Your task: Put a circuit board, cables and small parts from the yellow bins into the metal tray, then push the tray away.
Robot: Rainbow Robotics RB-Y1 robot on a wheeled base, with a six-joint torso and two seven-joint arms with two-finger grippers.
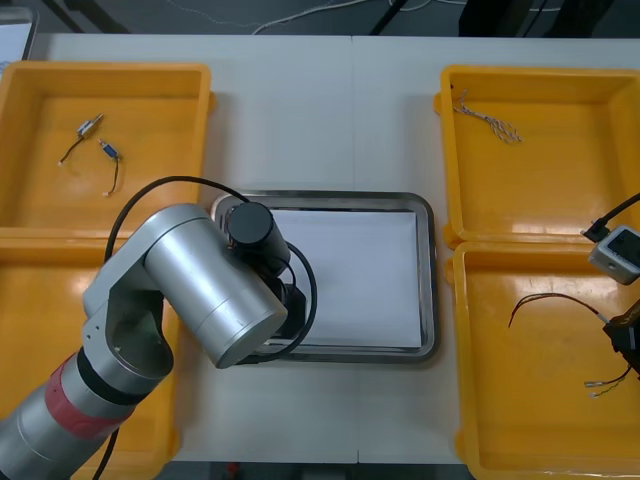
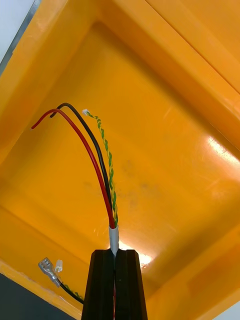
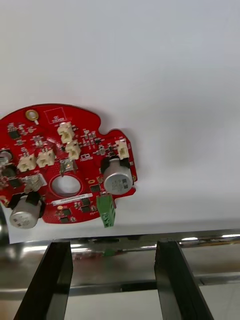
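Left claw point(image 3: 114, 245) is released: fingers wide apart, nothing between them. Board point(image 3: 65, 170) lies flat on the white floor of the tray point(image 1: 431, 270), just past my fingertips and near the shiny rim, touching neither finger. In the front view my left arm point(image 1: 190, 290) covers the tray's left part, centre-left of frame. Right claw point(image 2: 114, 252) is clenched on the cable point(image 2: 102, 165). Its white sleeve sits at the fingertips, and red, black and yellow-green twisted strands run on from there above the floor of the lower right bin point(image 1: 480, 420). Can't tell if the strands touch that floor. Small parts point(image 1: 90, 126) lie in the upper left bin point(image 1: 190, 100).
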